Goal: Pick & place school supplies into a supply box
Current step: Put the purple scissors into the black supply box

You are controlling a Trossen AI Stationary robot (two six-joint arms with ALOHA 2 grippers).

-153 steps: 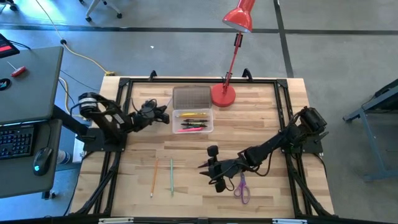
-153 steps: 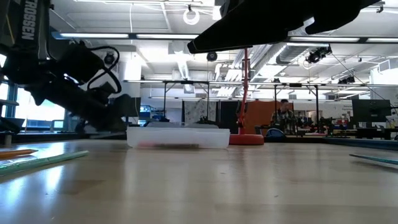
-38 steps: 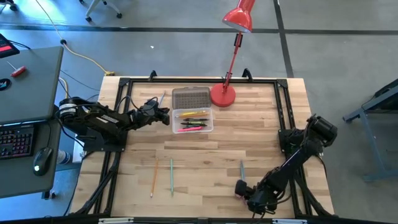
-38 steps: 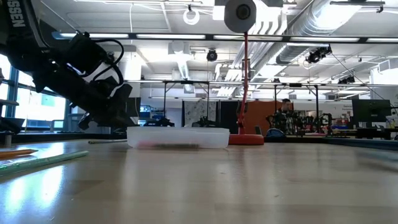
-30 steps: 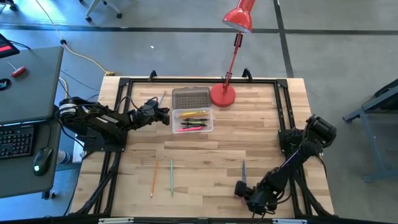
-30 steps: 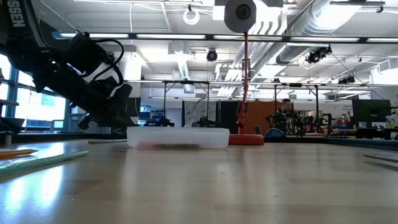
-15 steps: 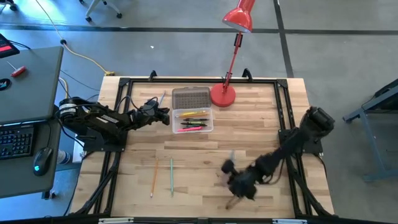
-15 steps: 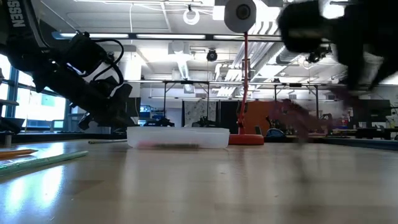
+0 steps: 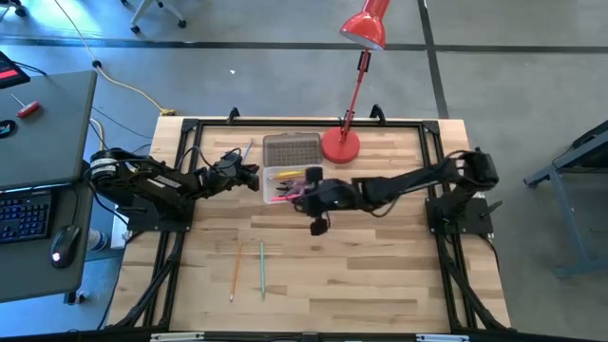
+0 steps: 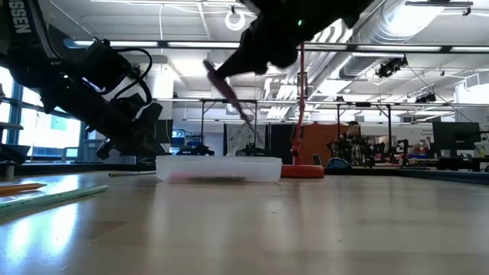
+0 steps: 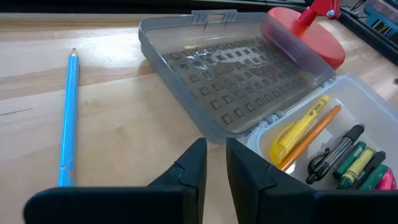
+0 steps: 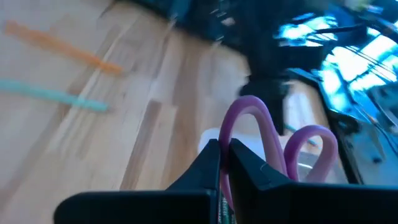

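High view: right gripper [image 9: 306, 193], pinching small purple-handled scissors [image 12: 273, 146], should centre above the clear plastic box [image 9: 321, 195] before releasing.

Supply box [image 9: 294, 185] at table's 12 o'clock area, lid [image 9: 292, 150] open behind it; lamp base [image 9: 341, 145] at its 2 o'clock. Right gripper [image 9: 306, 193] holds scissors [image 12: 273, 146] over the box — left gripper [image 9: 249, 175] at its 9 o'clock. Two pencils [image 9: 249, 269] at 7 o'clock.
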